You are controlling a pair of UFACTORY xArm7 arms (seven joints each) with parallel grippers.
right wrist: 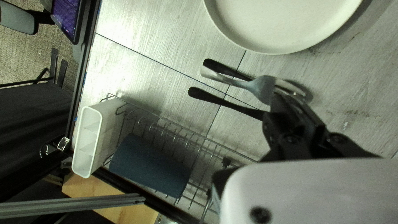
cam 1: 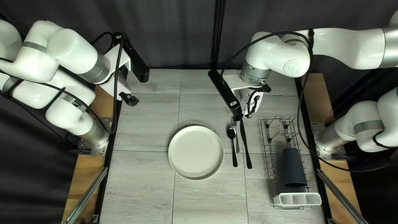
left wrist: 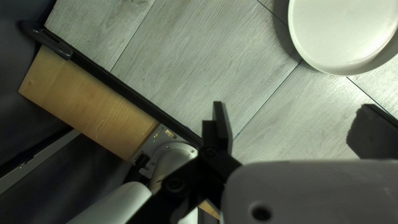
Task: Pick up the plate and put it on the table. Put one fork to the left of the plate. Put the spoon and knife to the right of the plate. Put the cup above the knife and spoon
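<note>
A white plate lies flat on the table's middle. Right of it lie a black-handled spoon and a black knife, side by side. A silver fork lies between them, over the spoon. My right gripper is shut on the fork at its tine end; the handle points away from it. A dark blue cup lies on its side in the wire rack. My left gripper hangs open and empty by the table's left edge.
The wire dish rack stands at the table's right, with a white cutlery holder at its near end. Bare table lies left of the plate and in front of it. Wooden side shelves flank the table.
</note>
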